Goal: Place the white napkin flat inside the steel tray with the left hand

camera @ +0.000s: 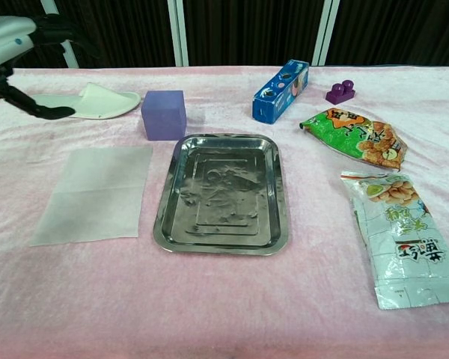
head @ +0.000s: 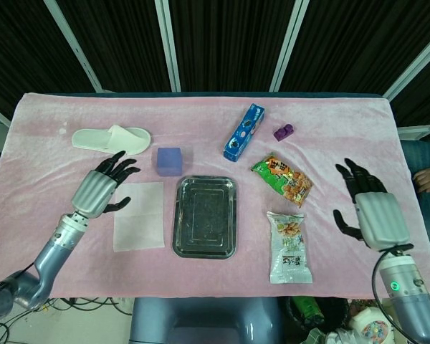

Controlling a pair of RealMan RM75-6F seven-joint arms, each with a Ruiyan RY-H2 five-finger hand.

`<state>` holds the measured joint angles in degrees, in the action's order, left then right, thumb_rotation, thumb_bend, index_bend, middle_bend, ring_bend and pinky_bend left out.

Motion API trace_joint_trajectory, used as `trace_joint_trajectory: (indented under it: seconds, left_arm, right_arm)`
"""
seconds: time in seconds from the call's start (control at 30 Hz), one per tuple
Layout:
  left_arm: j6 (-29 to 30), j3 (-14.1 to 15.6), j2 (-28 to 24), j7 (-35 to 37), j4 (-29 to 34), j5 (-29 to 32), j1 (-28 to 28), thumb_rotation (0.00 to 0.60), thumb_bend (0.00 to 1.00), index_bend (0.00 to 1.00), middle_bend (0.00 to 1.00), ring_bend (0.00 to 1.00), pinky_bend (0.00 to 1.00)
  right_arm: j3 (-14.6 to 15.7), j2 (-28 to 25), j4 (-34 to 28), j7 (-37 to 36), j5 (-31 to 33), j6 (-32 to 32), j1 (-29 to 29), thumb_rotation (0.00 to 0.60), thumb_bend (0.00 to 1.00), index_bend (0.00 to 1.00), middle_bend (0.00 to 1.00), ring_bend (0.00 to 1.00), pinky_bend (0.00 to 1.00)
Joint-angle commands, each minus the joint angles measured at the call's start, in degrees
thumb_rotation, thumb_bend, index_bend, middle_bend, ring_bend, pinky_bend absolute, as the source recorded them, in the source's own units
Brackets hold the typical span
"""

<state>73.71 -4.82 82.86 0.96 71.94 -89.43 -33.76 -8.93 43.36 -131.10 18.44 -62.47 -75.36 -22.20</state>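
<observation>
Your pink cloth-covered table (head: 201,118) stands before dark curtains (head: 222,43), both your left hand (head: 97,190) and right hand (head: 373,211) spread wide, holding nothing.

Head view: high, looking steeply down over the whole table (head: 50,208). Chest view: low, nearer, facing forward. Shared: steel tray (head: 205,249) (camera: 167,202).
</observation>
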Motion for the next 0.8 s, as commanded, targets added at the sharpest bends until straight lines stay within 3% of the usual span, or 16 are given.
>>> trace_joint_trajectory:
  seconds: [0.03, 0.17, 0.27, 0.47, 0.6, 0.7, 0.8]
  left_arm:
    - [2.99, 1.89, -7.67, -8.21, 8.69, 3.48, 6.04, 0.6, 0.24, 0.23, 0.16, 0.04, 0.22]
    - [4.57, 4.73, -11.25, -8.33, 11.07, 4.12, 10.19, 0.6, 0.24, 0.22, 0.16, 0.04, 0.22]
    - [4.67, 6.97, -13.14, -6.98, 11.53, 4.29, 12.89, 0.6, 0.24, 0.22, 0.16, 0.04, 0.22]
    - [4.98, 7.81, -12.8, -5.58, 10.28, 5.56, 15.5, 0.6, 0.24, 0.22, 0.16, 0.04, 0.2]
    - [3.06, 8.42, -10.6, 0.12, 7.16, 6.23, 16.76, 0.6, 0.24, 0.23, 0.16, 0.04, 0.18]
    - [2.17, 9.1, -8.15, 2.37, 3.0, 4.15, 16.59, 0.6, 0.24, 0.25, 0.16, 0.03, 0.18]
    - [1.32, 9.22, -5.5, 4.78, -1.09, 2.51, 15.98, 0.6, 0.24, 0.26, 0.16, 0.03, 0.18]
  right_arm:
    - [5.83, -2.47, 0.67, -2.25, -7.98, -6.48, 8.64, 0.6, 0.35, 0.0, 0.0, 0.08, 0.15]
    - [10.22, -1.75, 2.95, -7.02, -12.85, -10.8, 15.35, 0.6, 0.34, 0.0, 0.0, 0.08, 0.15]
    - [11.48, 1.27, 8.07, -10.77, -17.09, -16.05, 19.82, 0.6, 0.34, 0.0, 0.0, 0.08, 0.15]
    - [11.25, 6.04, 14.78, -11.33, -20.77, -20.67, 22.69, 0.6, 0.34, 0.0, 0.0, 0.08, 0.15]
    - [10.54, 13.94, 25.79, -11.96, -24.46, -23.97, 24.23, 0.6, 0.34, 0.0, 0.0, 0.08, 0.15]
    - [11.36, 16.76, 30.99, -13.58, -24.66, -21.85, 24.46, 0.6, 0.34, 0.0, 0.0, 0.08, 0.15]
    - [11.01, 17.57, 32.11, -15.12, -23.69, -20.26, 24.35, 0.6, 0.34, 0.0, 0.0, 0.08, 0.15]
